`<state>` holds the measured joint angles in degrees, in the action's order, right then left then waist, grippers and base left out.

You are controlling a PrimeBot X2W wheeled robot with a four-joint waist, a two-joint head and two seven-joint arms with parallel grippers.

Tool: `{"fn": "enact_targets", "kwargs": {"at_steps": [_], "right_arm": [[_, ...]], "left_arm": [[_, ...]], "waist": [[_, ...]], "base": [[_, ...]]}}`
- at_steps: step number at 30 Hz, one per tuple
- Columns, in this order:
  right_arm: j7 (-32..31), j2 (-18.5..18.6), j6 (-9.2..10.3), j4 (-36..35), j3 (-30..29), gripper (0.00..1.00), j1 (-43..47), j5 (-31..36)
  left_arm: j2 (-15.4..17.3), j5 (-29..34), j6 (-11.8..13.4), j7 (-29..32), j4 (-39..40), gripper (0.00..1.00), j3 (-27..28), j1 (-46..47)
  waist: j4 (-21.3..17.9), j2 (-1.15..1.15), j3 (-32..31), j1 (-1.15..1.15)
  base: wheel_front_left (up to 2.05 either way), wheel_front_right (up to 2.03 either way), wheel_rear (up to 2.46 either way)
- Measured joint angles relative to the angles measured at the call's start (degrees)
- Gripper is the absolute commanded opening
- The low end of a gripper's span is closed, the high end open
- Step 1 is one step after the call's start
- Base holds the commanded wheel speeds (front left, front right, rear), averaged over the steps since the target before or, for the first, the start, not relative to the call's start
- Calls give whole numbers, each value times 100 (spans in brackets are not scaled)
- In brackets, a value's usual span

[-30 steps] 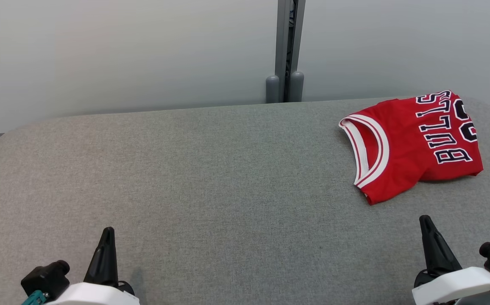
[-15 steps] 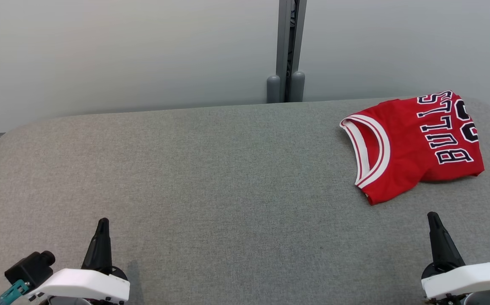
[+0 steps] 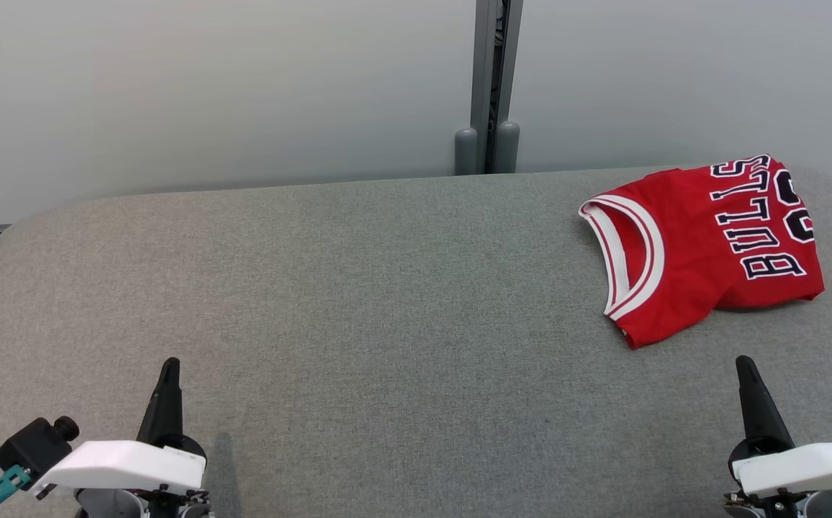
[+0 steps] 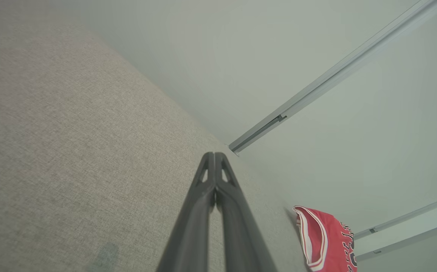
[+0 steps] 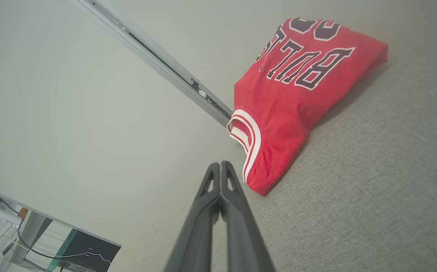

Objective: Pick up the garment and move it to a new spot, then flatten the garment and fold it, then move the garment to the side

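Note:
The garment [image 3: 704,244] is a red basketball jersey with white trim and dark lettering, lying folded at the far right of the grey table [image 3: 358,302]. It also appears in the right wrist view [image 5: 290,94] and small in the left wrist view [image 4: 324,238]. My left gripper [image 3: 169,363] hovers near the front left, shut, holding nothing; its fingertips meet [image 4: 214,155]. Over at the front right my right gripper [image 3: 744,361] is shut and empty too [image 5: 220,164], a short way in front of the jersey's near corner.
A pale wall stands behind the table, with a grey vertical post [image 3: 489,86] at its middle. The table's rounded corners lie at the far left and far right. A dark device with cables [image 5: 86,251] sits off the table.
Both grippers have drawn outward and slightly away from me, the left one going left, the right one going right. The jersey lies where it was.

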<state>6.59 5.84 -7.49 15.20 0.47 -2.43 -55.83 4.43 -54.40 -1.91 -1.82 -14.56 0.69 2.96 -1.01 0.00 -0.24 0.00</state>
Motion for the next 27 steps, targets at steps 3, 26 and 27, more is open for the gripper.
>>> {"fn": "enact_targets", "kwargs": {"at_steps": [3,26,27], "right_arm": [[-29,-12,0,-19,-20,0,-1,-196],[-278,-65,1,-156,-207,0,-54,-1516],[-305,-67,1,-160,-211,0,-54,-1570]], "left_arm": [[-8,-202,-8,77,-27,0,29,25],[-71,-1472,-140,513,-157,0,240,346],[-76,-1524,-140,534,-165,0,249,350]], "waist": [[4,0,1,0],[32,0,3,0],[33,0,3,0]], "base": [[0,0,0],[0,0,0],[0,0,0]]}}
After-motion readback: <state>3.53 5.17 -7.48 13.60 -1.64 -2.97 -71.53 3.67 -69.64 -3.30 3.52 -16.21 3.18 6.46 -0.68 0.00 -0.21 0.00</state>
